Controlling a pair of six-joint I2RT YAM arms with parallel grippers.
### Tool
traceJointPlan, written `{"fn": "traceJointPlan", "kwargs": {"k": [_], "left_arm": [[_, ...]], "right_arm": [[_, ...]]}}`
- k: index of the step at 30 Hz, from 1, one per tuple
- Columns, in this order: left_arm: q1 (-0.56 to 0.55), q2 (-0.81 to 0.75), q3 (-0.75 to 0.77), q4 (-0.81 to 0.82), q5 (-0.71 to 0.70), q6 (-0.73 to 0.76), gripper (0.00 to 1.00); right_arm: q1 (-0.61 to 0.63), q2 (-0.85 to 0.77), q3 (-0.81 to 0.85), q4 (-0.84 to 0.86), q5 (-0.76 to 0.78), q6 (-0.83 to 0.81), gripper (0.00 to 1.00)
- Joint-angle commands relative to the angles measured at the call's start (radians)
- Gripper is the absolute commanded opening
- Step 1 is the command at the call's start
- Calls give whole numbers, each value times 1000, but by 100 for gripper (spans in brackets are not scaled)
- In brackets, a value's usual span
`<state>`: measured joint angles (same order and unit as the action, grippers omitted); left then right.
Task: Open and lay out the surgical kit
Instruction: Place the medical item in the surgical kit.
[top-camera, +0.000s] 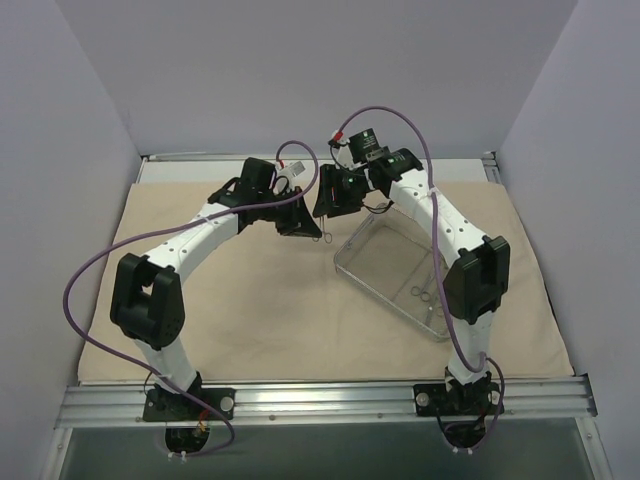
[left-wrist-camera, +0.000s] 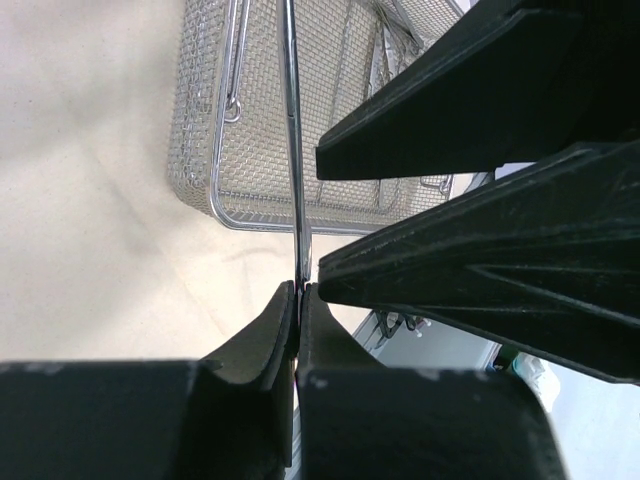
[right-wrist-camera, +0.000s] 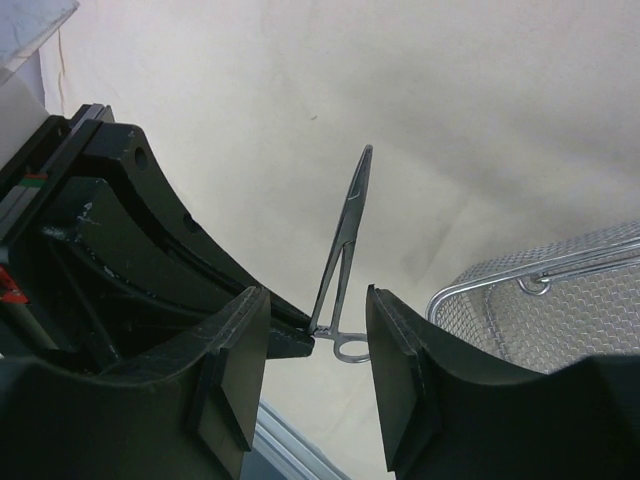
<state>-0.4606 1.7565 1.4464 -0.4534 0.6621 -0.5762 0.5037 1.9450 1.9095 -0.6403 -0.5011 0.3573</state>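
Left wrist — forceps (left-wrist-camera: 292, 150) inside left claw (left-wrist-camera: 298, 292)

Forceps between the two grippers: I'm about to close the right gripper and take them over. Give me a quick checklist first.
1. Left gripper shut on the forceps: ok, it pinches the steel shaft.
2. Right gripper open: ok, jaws stand wide apart.
3. Ring end lies between the right jaws: ok in the right wrist view, touching neither side.
4. Forceps apart from the mesh tray: ok, the tray sits off to one side.
5. Bare cloth below for laying them out: ok.
6. Forceps locked shut at the rings: cannot tell, too small to see.
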Motion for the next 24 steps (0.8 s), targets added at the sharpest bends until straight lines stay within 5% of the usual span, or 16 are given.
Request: {"fn": "traceJointPlan", "kwargs": {"k": [1,24], "left_arm": [[10,-20,43,59,40,-4,2],[25,-26,14,114,53,-37,2]], "right_arm": [[2,6,2,11,-47,-17,42],[7,68,56,-27,-45,-35,23]]}}
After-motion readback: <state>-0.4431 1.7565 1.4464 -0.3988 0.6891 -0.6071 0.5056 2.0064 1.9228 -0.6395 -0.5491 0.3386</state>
